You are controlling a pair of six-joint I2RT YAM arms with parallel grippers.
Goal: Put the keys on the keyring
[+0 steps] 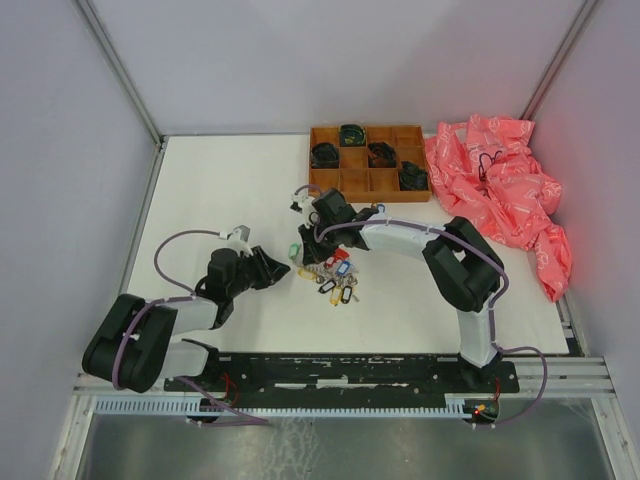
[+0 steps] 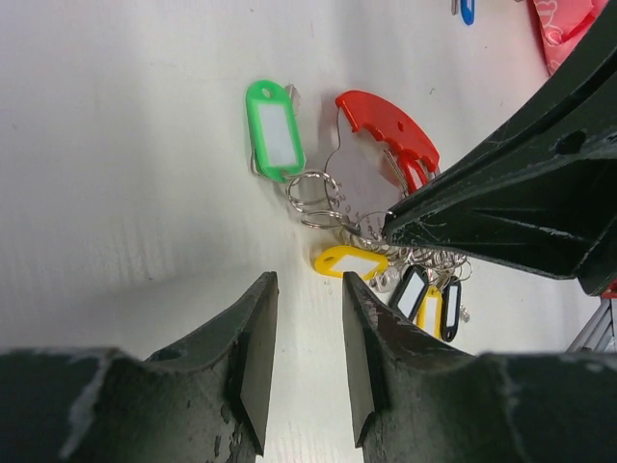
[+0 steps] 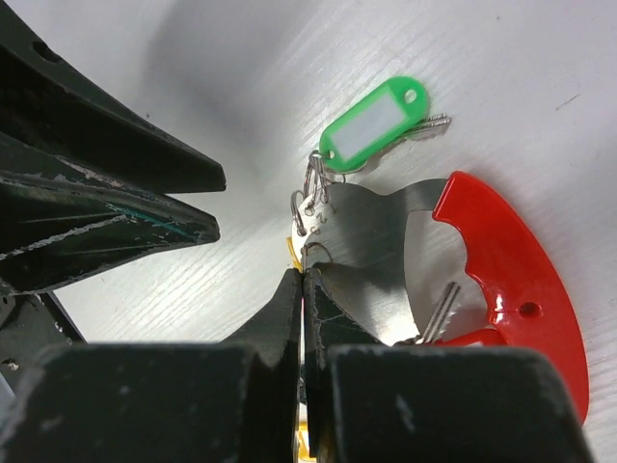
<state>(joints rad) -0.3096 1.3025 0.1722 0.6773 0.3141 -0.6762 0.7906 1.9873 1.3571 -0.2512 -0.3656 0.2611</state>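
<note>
The right pincer [image 3: 303, 275] is closed, its two fingers pressed flat together with no gap showing. Its tips rest on the table [image 2: 116, 145] right at the keyring [image 3: 310, 188], a cluster of thin silvery wire loops. Whether a wire is caught between the tips cannot be told. Just ahead of the tips lies a flat silvery plate [image 3: 366, 231], and past it, to one side, the curved red strap [image 3: 511, 260] that it joins. Farther ahead of the tips, beyond the loops, lies the green-tagged key [image 3: 374, 123], flat on the table, its metal blade poking out from under the tag's far end.

The left pincer [image 2: 308, 282] faces the right one from the other side of the bunch. Its fingers are parted with only bare table between them, and it holds nothing. Just ahead of its tips lies a yellow tag [image 2: 352, 260], with black tags [image 2: 412, 289] beside that, near the right pincer's dark finger. The wire loops lie a little beyond the yellow tag, the green tag and red strap farther on.

Well behind the right pincer sits a brown wooden tray [image 1: 380, 127] with dark items in its compartments, and beside that a crumpled pink bag [image 1: 510, 190].
</note>
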